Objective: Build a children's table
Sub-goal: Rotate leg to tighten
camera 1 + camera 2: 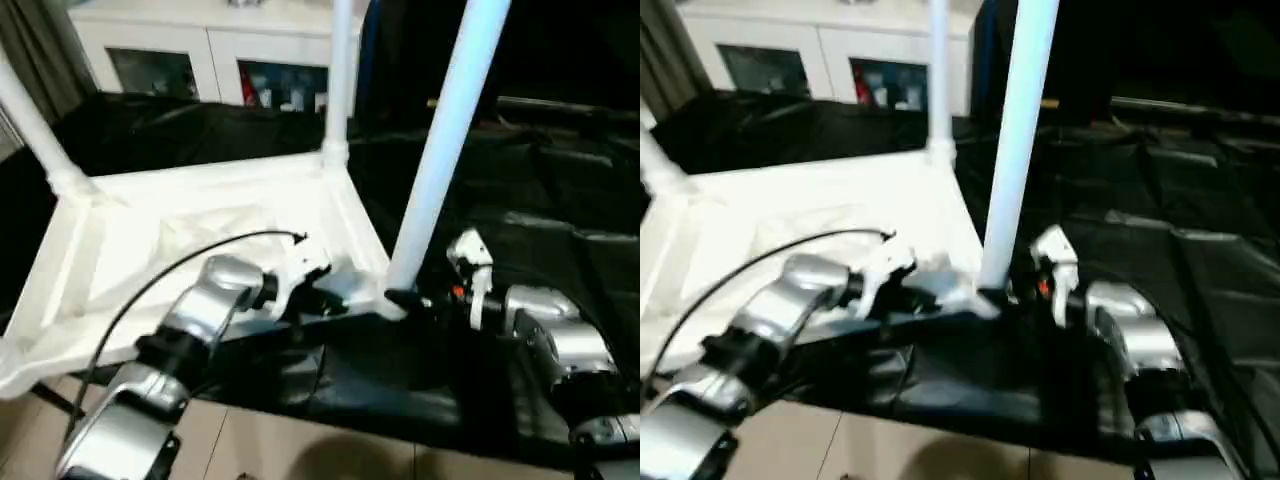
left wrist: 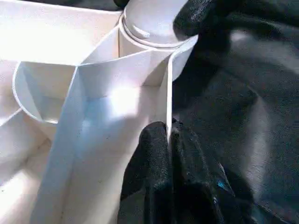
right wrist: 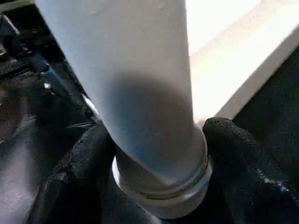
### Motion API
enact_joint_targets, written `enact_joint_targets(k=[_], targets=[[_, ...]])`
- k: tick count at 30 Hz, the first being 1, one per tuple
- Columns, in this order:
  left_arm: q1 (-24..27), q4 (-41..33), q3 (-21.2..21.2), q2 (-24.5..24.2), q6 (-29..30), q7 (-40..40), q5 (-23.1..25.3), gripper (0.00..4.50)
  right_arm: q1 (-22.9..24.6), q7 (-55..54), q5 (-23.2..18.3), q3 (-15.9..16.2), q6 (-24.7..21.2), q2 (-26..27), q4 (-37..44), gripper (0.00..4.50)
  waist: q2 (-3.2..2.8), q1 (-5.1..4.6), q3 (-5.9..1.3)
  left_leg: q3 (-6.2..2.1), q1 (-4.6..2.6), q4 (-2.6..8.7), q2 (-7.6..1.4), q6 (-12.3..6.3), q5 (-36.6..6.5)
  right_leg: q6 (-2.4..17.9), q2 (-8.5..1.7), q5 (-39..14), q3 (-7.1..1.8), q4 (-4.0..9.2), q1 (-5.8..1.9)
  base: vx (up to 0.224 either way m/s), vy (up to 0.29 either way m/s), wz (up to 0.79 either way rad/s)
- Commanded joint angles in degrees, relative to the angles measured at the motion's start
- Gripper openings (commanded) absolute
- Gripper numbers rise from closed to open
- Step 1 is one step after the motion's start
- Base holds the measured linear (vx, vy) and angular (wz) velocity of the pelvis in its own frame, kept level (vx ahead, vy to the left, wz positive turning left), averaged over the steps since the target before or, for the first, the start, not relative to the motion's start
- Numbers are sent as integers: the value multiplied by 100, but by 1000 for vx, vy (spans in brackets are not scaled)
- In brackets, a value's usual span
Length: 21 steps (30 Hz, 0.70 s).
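Tabletop (image 1: 200, 225) upturned on black sheet (image 1: 560, 230) — left jaws clamped on its rim, right jaws round leg (image 1: 440, 160).

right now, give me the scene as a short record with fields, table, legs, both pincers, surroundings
table: white plastic square table top, upside down, ribbed underside up, on black sheet
legs: three white tube legs visible standing in corner sockets; near leg by the right arm
left pincer: shut on the top's thin rim wall
right pincer: black fingers either side of the near leg's base
background: white cabinet with glass doors
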<state>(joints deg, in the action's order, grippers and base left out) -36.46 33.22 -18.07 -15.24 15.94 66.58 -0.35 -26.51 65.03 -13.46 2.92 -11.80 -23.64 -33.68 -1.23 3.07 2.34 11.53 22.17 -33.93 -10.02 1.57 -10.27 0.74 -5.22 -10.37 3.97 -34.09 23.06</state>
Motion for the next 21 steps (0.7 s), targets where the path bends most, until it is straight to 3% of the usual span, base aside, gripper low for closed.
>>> enact_joint_targets(k=[1,4,8,12,14,17,18,21], targets=[[24,-272,-78,20,74,196,-150,0,61,48,-52,72,-102,-50,142,301,58,14,-334,-137,-120,386,-369,-488,-1136,1500,-361,-1030,-239,378,-278,0,0,0],[102,-415,-87,-16,142,259,-168,0,47,67,-86,77,-91,48,148,266,38,13,-342,-139,-112,386,-357,-459,-1073,1483,-359,-957,-240,375,-281,0,0,0],[132,-507,-89,-49,194,250,-188,0,82,204,-143,124,-204,86,217,256,43,4,-350,-138,-106,373,-353,-522,-958,1542,-354,-747,-231,348,-292,0,0,0],[105,-447,-25,-6,174,32,-118,0,158,209,-134,142,-283,123,260,252,48,12,-344,-136,-113,374,-354,-505,-1012,1511,-356,-885,-234,366,-282,0,0,0],[-20,-181,87,142,128,-466,7,0,194,-202,27,135,-244,219,157,251,55,2,-328,-140,-122,388,-350,-444,-1121,1475,-354,-1028,-238,390,-268,0,0,0],[-228,227,253,433,75,-1280,159,0,132,-1441,511,75,184,513,-298,250,61,-24,-318,-151,-148,398,-333,-253,-1312,1369,-381,-1411,-247,444,-235,0,0,0],[-303,355,329,569,75,-1589,176,0,72,-1948,579,-25,208,671,-492,249,82,-52,-310,-164,-137,413,-311,-193,-1438,1268,-381,-1716,-237,468,-261,0,0,0],[-474,647,530,970,138,-2279,126,0,-9,-2975,543,-312,178,1159,-771,249,61,-114,-301,-170,-140,420,-305,-130,-1577,1133,-374,-2012,-248,513,-220,0,0,0]])
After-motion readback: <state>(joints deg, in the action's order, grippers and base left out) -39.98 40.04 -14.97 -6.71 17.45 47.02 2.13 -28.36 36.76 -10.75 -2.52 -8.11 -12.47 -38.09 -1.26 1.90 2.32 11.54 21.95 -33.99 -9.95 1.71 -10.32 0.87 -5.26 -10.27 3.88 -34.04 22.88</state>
